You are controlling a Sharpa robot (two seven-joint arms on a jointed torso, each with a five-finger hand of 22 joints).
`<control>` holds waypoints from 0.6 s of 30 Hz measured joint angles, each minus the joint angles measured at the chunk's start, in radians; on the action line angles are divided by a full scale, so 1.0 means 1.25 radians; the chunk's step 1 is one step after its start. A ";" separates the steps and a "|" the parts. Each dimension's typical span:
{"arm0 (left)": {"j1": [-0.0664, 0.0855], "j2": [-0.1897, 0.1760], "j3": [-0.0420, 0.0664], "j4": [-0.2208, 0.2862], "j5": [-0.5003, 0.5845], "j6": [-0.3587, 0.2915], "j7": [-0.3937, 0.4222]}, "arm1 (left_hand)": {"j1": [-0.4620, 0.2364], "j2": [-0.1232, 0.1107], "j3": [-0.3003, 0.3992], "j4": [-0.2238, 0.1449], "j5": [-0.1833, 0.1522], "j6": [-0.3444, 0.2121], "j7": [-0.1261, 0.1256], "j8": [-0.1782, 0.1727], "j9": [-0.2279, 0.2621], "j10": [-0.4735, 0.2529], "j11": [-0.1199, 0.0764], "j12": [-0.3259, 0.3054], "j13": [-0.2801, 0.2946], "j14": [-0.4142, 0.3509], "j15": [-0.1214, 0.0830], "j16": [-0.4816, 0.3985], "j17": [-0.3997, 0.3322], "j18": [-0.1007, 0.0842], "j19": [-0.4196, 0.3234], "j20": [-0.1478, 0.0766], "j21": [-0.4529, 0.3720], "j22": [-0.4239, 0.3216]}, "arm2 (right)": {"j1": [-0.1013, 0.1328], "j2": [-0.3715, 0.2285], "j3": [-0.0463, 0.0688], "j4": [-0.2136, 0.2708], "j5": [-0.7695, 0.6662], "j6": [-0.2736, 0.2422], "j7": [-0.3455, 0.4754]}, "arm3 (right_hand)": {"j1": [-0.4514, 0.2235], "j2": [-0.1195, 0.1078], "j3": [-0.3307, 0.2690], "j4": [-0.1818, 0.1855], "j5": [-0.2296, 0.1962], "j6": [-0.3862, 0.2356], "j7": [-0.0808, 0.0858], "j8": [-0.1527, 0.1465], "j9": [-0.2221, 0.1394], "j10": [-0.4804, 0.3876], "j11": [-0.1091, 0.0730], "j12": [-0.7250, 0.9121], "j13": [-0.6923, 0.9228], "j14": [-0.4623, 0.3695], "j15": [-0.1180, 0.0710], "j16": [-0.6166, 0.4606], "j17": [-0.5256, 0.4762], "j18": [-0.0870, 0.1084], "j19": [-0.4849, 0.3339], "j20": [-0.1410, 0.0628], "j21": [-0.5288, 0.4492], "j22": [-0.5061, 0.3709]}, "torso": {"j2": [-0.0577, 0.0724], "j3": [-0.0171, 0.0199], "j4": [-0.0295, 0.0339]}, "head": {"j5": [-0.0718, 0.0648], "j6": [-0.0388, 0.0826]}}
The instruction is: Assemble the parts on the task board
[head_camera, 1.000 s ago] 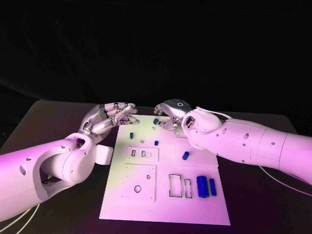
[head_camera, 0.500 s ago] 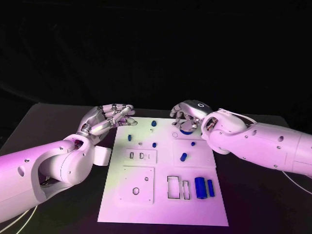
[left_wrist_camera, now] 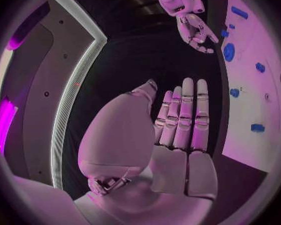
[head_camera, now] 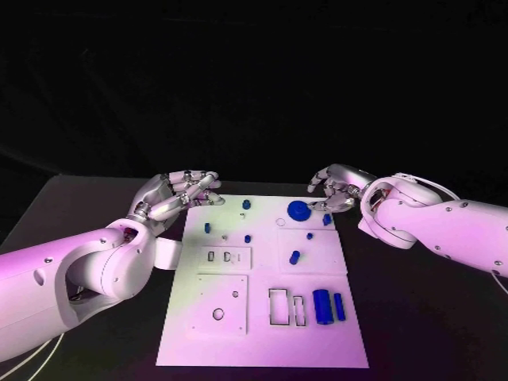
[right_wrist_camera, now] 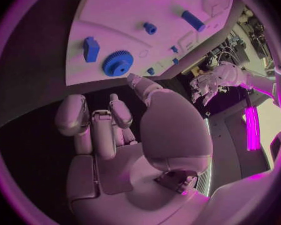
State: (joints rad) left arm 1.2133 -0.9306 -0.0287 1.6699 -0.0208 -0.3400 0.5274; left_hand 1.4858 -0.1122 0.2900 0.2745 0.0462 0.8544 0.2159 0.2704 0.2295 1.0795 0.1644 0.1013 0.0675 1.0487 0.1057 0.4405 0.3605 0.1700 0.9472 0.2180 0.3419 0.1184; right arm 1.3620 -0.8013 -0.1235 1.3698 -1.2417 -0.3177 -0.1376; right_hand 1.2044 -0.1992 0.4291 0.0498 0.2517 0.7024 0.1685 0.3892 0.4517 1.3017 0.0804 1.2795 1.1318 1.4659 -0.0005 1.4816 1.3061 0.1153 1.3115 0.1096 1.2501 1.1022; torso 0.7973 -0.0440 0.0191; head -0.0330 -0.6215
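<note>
The white task board [head_camera: 266, 333] lies in the middle of the black table. A blue gear [head_camera: 298, 209] sits flat on its far right part, and the same gear [right_wrist_camera: 118, 63] lies next to a small blue block [right_wrist_camera: 90, 49]. Several small blue parts [head_camera: 248, 237] stand or lie on the board's far half. Two blue cylinders [head_camera: 321, 305] lie side by side near the right edge. My right hand [head_camera: 340, 189] hovers just past the board's far right corner, fingers loosely bent, holding nothing. My left hand [head_camera: 181, 194] is at the far left corner with its fingers [left_wrist_camera: 181, 120] loosely bent and nothing in them.
A small white piece [head_camera: 168, 252] beside the board's left edge is part of my left arm. The board carries rectangular slots [head_camera: 280, 306] and a square panel with a round hole [head_camera: 217, 314] in its near half. Bare black table surrounds the board.
My right hand moved right from over the board's far middle to beyond its right corner. It moved clear of the blue gear, which now lies uncovered on the board. The left hand stayed put.
</note>
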 measured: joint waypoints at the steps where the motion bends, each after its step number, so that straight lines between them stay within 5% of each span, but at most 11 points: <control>1: 0.000 0.001 0.000 -0.001 0.000 0.000 0.000 | 0.000 0.000 0.000 0.000 0.000 0.000 0.000 0.000 0.000 0.000 0.000 0.000 0.000 0.000 0.000 0.000 0.000 0.000 0.000 0.000 0.000 0.000 | -0.001 0.001 0.000 -0.003 0.004 0.007 -0.001 | 0.000 0.000 0.000 0.000 0.000 -0.005 0.002 0.004 0.001 0.007 0.002 0.014 0.019 0.000 0.000 0.005 0.001 -0.002 0.001 0.001 0.005 0.008 | 0.000 0.0005 0.0001 | 0.000 0.000; 8: 0.000 0.002 0.000 -0.003 0.001 0.003 -0.002 | 0.000 0.000 0.000 0.000 0.000 0.000 0.000 0.000 0.000 0.000 0.000 0.000 0.000 0.000 0.000 0.000 0.000 0.000 0.000 0.000 0.000 0.000 | -0.014 0.017 0.000 -0.021 0.014 0.039 -0.007 | 0.000 0.000 0.000 0.005 0.000 -0.014 0.003 0.017 0.003 0.029 0.004 0.055 0.077 -0.002 0.003 0.017 0.002 -0.012 0.011 0.005 0.020 0.036 | 0.001 0.0025 0.0016 | -0.001 -0.001; 18: 0.000 0.005 0.000 -0.005 0.002 0.005 -0.005 | 0.000 0.000 0.002 -0.002 0.000 0.000 0.000 0.000 0.000 0.000 0.000 0.000 0.000 -0.003 0.003 0.000 0.002 0.000 0.000 0.000 0.000 0.000 | -0.017 0.048 0.000 -0.044 -0.001 0.046 -0.013 | -0.001 0.008 0.001 0.008 0.000 -0.014 0.003 0.023 0.005 0.032 0.007 0.062 0.087 0.001 0.006 0.025 0.002 -0.012 0.016 0.005 0.024 0.042 | 0.001 0.0012 0.0019 | -0.002 -0.002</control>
State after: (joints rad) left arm 1.2129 -0.9247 -0.0289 1.6633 -0.0182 -0.3342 0.5207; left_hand 1.4857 -0.1122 0.2929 0.2716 0.0462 0.8544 0.2159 0.2704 0.2295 1.0795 0.1643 0.1013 0.0675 1.0451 0.1092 0.4405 0.3632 0.1700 0.9472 0.2180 0.3419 0.1185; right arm 1.3403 -0.7407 -0.1241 1.3147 -1.2429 -0.2595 -0.1541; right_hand 1.2029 -0.1894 0.4304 0.0601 0.2517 0.6843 0.1729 0.4184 0.4579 1.3419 0.0893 1.3569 1.2410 1.4665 0.0073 1.5123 1.3084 0.1000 1.3311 0.1153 1.2805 1.1549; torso 0.7984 -0.0425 0.0215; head -0.0357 -0.6243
